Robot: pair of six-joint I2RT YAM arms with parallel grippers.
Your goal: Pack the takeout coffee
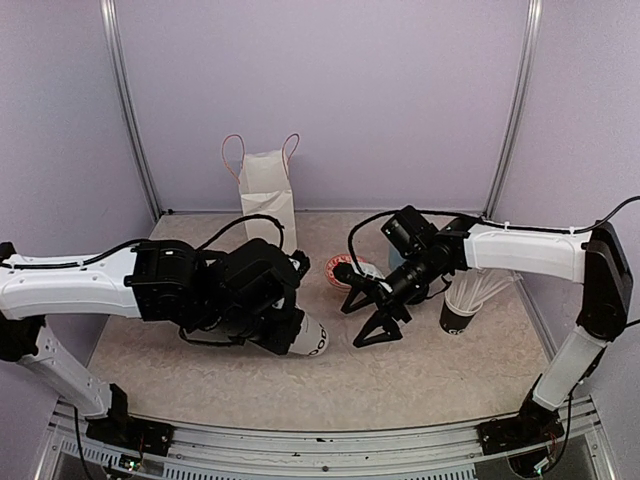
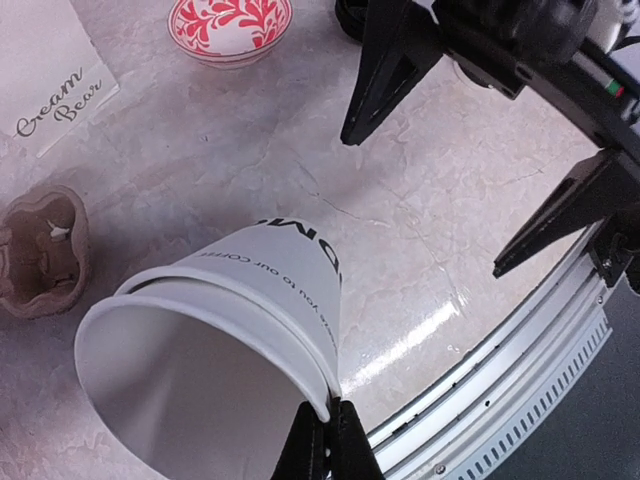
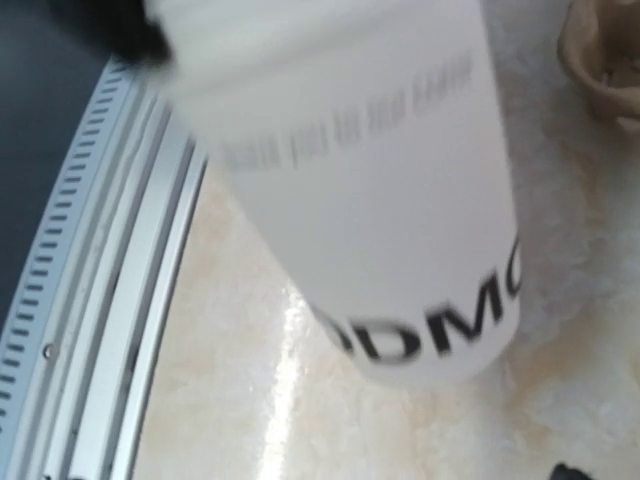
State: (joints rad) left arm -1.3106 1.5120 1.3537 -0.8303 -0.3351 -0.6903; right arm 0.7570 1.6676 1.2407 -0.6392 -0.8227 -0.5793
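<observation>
Mid-table, my left gripper (image 2: 325,440) pinches the rim of a tilted, lidless paper cup (image 2: 250,330). My right gripper (image 1: 353,327) gapes empty beside it; packing the paper bag (image 1: 267,195) seems unstarted

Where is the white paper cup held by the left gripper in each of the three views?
Top external: the white paper cup is below centre, tilted.
Left wrist: the cup is lower left, its rim pinched by the left gripper.
Right wrist: the cup is blurred, filling the upper middle.
Shared landmark: the metal rail along the near edge.

Bowl (image 1: 338,272) and straw cup (image 1: 460,318) flank right end effector (image 1: 351,329).
</observation>
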